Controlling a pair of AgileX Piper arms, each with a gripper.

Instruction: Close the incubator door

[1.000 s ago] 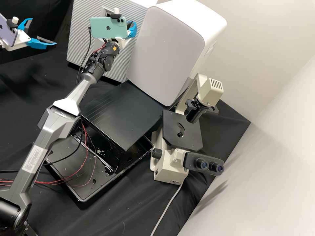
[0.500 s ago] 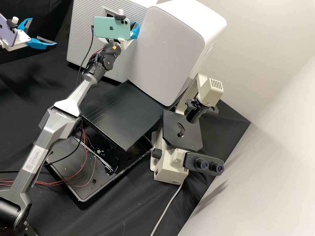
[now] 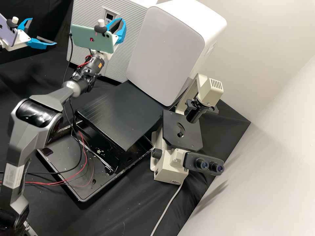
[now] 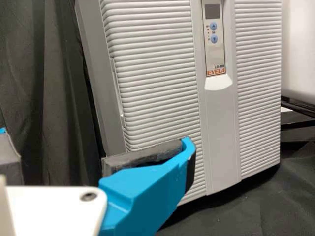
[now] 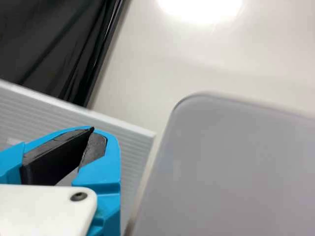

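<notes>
In front of the ribbed incubator (image 3: 88, 14), my right gripper (image 3: 122, 21) is shut in the high view, with nothing between its fingers. The incubator's top corner (image 5: 133, 140) shows beside my right gripper (image 5: 92, 132) in the right wrist view. Far to the left in the high view, my left gripper (image 3: 43, 31) stands open and away from the incubator. In the left wrist view my left gripper (image 4: 94, 140) has its fingers wide apart, with the incubator door (image 4: 157, 73) beyond them. The door lies along the grey body; I cannot tell if a small gap is there.
A white rounded box (image 3: 167, 49) stands close to the incubator's right. Before it lie a black slanted board (image 3: 121, 111) and a black tray (image 3: 83, 196). A microscope (image 3: 178, 137) is at the right. Loose cables (image 3: 78, 154) hang beneath the right arm.
My right gripper has moved left and slightly down from beside the white box, its arm bending back. More of the incubator's control panel shows. The left gripper has stayed still.
</notes>
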